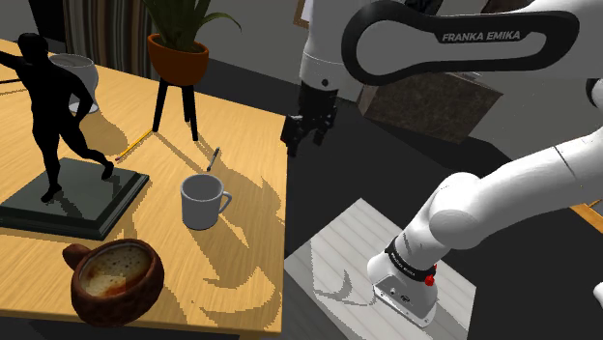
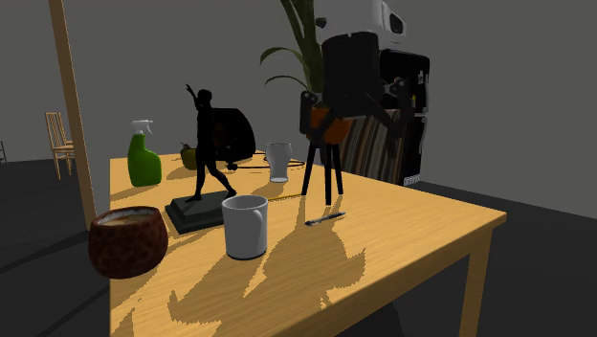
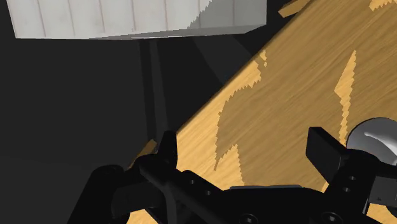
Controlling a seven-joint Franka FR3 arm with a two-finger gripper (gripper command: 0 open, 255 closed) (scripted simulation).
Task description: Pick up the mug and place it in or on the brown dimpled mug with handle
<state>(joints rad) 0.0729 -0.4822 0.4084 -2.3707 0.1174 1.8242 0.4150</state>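
The wooden table (image 1: pixel 116 97) is taking up the left half of the shoulder view. The white arm (image 1: pixel 502 184) is rising from its grey box (image 1: pixel 338 256) just off the table's edge and arching back over it. On the table, a black statue (image 1: pixel 53 97) of a striding figure is standing on a dark slab. Behind it a potted plant (image 1: pixel 178 58) is sitting on a small black-legged stand.

The brown mug (image 1: pixel 116 280), dimpled and round-bellied, is sitting near the front edge beside the statue's slab. Its mouth is facing up and nothing is resting in it. The white mug (image 1: pixel 202 201) is standing upright on the bare wood between the brown mug and the plant stand, with its handle turned towards the arm. It is a little apart from the brown mug and nothing is touching it.

The gripper (image 1: pixel 307 130) is hanging in the air over the table's edge, well apart from the white mug and above it. In the wrist view its two black fingers (image 3: pixel 167 147) are standing wide apart with only table showing between them, so it is gaping and carrying nothing.

Smaller things are lying about: a green spray bottle (image 2: pixel 144 158), a pale cup (image 2: pixel 278 161), a pencil (image 1: pixel 135 145) and a pen (image 1: pixel 213 157).

Judging from this, the task is barely starting. Reaching the white mug, gripping it, lifting it and setting it on the brown mug are all left to do.
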